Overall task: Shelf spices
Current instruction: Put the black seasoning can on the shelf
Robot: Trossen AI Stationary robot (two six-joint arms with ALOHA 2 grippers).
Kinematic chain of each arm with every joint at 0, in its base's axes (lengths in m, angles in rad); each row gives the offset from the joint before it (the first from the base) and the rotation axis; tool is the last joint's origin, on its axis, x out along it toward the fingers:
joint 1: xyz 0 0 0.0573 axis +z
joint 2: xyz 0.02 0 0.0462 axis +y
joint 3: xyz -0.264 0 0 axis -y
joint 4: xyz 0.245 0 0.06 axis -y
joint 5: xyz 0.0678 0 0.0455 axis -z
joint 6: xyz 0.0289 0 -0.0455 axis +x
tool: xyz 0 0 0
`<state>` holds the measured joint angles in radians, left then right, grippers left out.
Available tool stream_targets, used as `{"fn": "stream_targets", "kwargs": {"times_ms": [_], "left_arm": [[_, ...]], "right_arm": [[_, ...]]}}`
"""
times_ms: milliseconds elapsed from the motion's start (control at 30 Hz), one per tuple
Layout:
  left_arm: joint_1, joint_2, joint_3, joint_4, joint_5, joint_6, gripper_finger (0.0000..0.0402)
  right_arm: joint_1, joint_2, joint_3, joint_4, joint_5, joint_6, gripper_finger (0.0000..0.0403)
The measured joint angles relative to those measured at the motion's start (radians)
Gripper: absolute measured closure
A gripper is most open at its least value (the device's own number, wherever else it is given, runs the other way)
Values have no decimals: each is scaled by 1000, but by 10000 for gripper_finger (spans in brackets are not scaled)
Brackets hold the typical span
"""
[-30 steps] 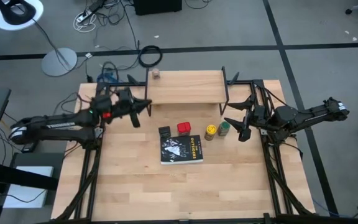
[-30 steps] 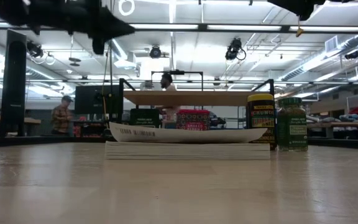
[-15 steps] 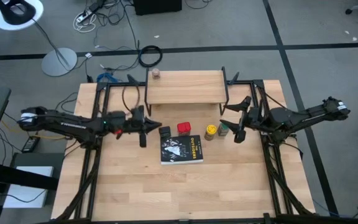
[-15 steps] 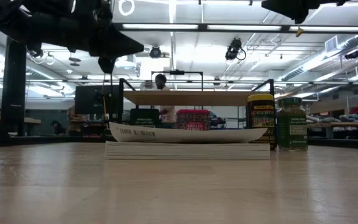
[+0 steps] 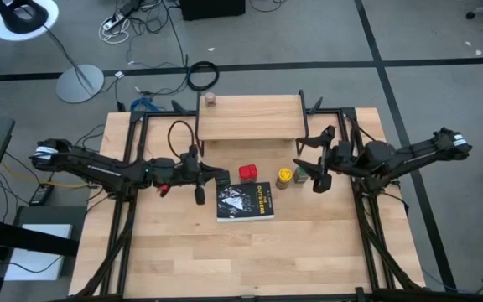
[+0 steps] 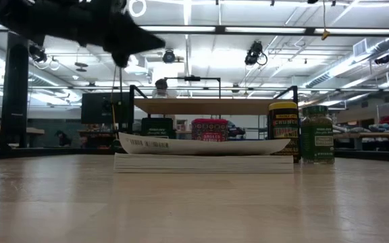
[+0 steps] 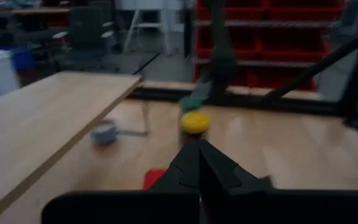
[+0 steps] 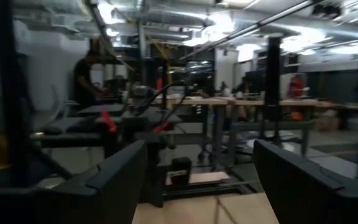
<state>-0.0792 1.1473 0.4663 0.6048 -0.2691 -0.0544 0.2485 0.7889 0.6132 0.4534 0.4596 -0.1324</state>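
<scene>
The shelf [image 5: 250, 117] stands at the table's far side, with a pale little jar [image 5: 210, 99] on its far left corner. In front of it on the table stand the red tin [image 5: 247, 173], the yellow-topped jar [image 5: 284, 176] and the green-topped jar [image 5: 300, 174]. The dark tin [image 6: 157, 127] shows in the low view; in the high view it shows too, at my left gripper's fingertips. That gripper is shut and hangs well above the tins [image 6: 150, 42]. My right gripper [image 5: 313, 161] is open, raised just right of the green-topped jar.
A flat black book [image 5: 245, 201] lies on the table just in front of the tins. Black frame rails run along the table's left and right edges. The near half of the tabletop [image 5: 250, 260] is bare wood. People show in the room beyond.
My left gripper has swung from beside the shelf's left end toward the near edge and the right, sinking a little, to above the dark tin, staying shut. My right gripper has risen out of the low view and shifted slightly toward the jars.
</scene>
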Motion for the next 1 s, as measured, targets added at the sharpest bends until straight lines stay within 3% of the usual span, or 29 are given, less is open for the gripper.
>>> {"fn": "stream_targets", "kwargs": {"times_ms": [100, 300, 400, 533, 733, 867, 1000], "left_arm": [[-7, 0, 65, -65, 0, 19, 400], [-44, -103, 215, -379, -7, 93, 400], [-100, -216, 207, -415, -101, 133, 400], [-168, -430, 89, -415, -237, 151, 400], [-196, -730, -195, -301, -261, 115, 401], [-188, -833, -340, -181, -266, 133, 401], [-171, -854, -396, -153, -280, 124, 401]], "right_arm": [[0, 25, 46, -53, -46, 21, 110], [19, 56, 109, -129, -68, 25, 110], [32, 36, 109, -161, -70, 4, 110], [39, -21, 110, -205, -64, -18, 110], [38, -101, 110, -283, -62, -47, 110], [37, -127, 110, -318, -61, -54, 110], [37, -132, 109, -374, -61, -52, 110]]}}
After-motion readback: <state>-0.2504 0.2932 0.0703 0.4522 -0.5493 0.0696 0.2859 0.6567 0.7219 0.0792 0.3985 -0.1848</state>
